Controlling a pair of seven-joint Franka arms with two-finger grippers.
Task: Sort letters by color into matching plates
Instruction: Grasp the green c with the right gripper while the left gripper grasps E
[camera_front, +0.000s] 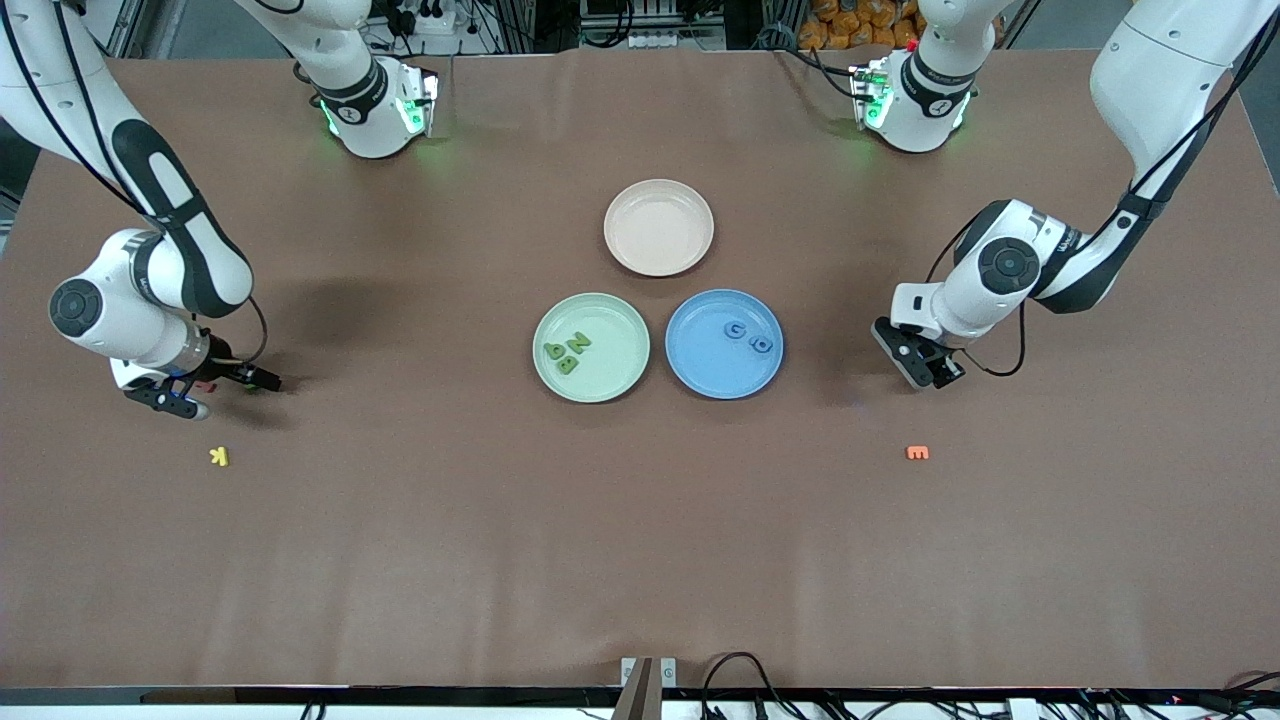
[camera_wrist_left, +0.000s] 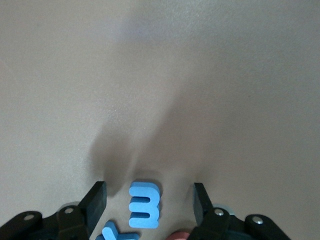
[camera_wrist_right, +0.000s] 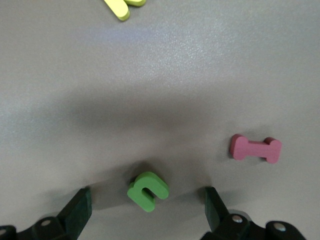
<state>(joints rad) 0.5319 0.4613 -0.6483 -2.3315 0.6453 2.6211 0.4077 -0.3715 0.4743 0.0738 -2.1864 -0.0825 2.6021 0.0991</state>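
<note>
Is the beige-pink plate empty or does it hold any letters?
Empty. The beige-pink plate shows only its bare inside in the front view; no letter lies in it.

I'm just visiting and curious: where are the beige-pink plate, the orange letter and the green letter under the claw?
beige-pink plate (camera_front: 659, 262), front view, its near rim.
orange letter (camera_front: 917, 453), front view, its middle.
green letter (camera_wrist_right: 147, 190), right wrist view, its curved back.

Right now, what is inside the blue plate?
Two blue letters lie inside the blue plate, one near its middle, the other toward its right edge in the front view. The rest of the plate shows bare; nothing covers it.
</note>
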